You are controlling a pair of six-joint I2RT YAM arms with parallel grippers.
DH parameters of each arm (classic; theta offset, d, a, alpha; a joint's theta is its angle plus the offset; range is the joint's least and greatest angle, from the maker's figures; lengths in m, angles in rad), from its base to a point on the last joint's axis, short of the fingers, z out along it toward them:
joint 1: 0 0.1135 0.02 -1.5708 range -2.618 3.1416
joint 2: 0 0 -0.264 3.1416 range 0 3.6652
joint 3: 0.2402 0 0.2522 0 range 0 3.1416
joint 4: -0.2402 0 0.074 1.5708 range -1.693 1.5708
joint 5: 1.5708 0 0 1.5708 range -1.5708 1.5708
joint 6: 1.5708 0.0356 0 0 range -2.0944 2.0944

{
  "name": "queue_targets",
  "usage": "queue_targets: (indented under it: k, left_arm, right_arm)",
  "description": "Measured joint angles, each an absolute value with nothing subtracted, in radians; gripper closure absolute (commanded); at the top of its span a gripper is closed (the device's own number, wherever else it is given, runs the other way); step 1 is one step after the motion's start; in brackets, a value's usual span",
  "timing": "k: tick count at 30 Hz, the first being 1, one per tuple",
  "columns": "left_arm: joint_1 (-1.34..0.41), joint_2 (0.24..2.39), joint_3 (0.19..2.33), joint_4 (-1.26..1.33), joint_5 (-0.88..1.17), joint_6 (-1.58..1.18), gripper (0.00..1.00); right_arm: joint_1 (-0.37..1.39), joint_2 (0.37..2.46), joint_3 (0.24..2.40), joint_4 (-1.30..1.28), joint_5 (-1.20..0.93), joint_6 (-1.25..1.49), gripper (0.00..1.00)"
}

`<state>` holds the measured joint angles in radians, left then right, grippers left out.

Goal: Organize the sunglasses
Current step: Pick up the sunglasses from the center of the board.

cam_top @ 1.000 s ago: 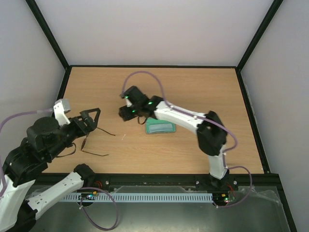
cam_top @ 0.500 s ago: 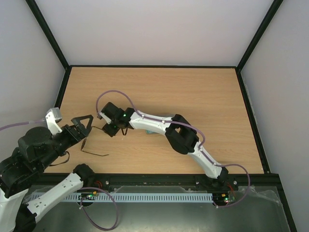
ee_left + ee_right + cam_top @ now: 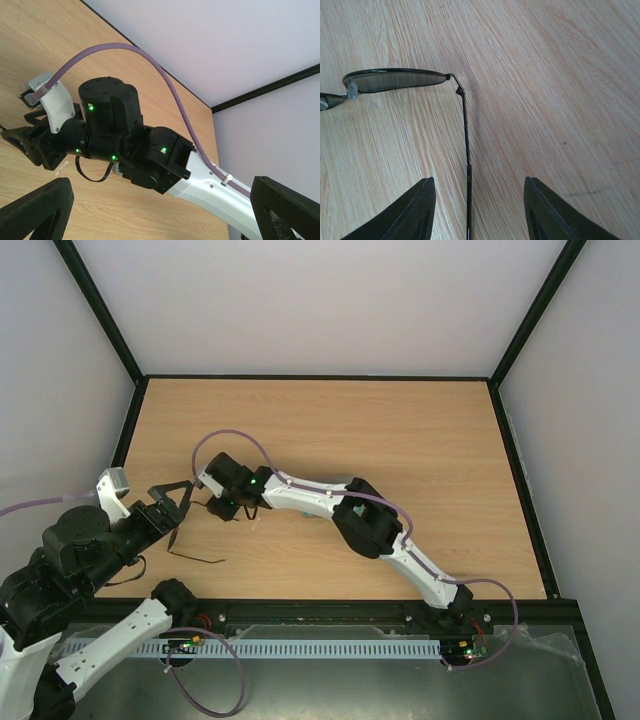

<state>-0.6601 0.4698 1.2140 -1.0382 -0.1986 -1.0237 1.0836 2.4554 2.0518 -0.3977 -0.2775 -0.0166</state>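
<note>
I'm holding the right gripper low over the table, reaching far across to the left side, because the sunglasses are lying there, flat on the wood near the left front corner. The right jaws are standing apart and gripping nothing. One thin temple arm is running straight down between the two fingers without touching either, so I judge this is the line-up for a pinch on that arm, the only part slim and raised enough to catch. The left gripper is hovering just beside the right one, jaws fully spread and empty. I'm guessing it is parked there as a helper, ready to steady the frame. The right wrist view is giving me what the top view is not: the dark lens, the hinge and exactly where the wire sits in the gap. From above the pair is only showing as fine curved lines. The left wrist view is missing the glasses altogether and mostly showing the right arm with its purple cable.
</note>
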Motion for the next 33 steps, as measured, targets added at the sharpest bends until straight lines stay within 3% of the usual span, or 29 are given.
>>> queue_targets:
  k: [7,11,20,27,33]
  left_arm:
    - [-0.66,0.46,1.21,-1.034,-0.194,-1.03,0.0]
    - [-0.66,0.458,1.198,-1.024,-0.184,-1.032,0.0]
    - [-0.66,0.458,1.182,-1.015,-0.176,-1.032,0.01]
    - [-0.66,0.452,1.182,-1.015,-0.172,-1.032,0.01]
    - [-0.66,0.452,1.188,-1.013,-0.167,-1.029,0.01]
  right_arm:
    - [1.1,2.517,2.089,-0.345,-0.278,0.0,0.56]
    - [1.103,2.549,2.103,-0.327,-0.277,0.012,0.64]
    - [1.106,2.562,2.114,-0.305,-0.256,0.03,0.98]
    - [1.107,2.555,2.101,-0.299,-0.224,0.039,0.99]
    - [1.1,2.445,1.953,-0.286,-0.176,0.074,0.99]
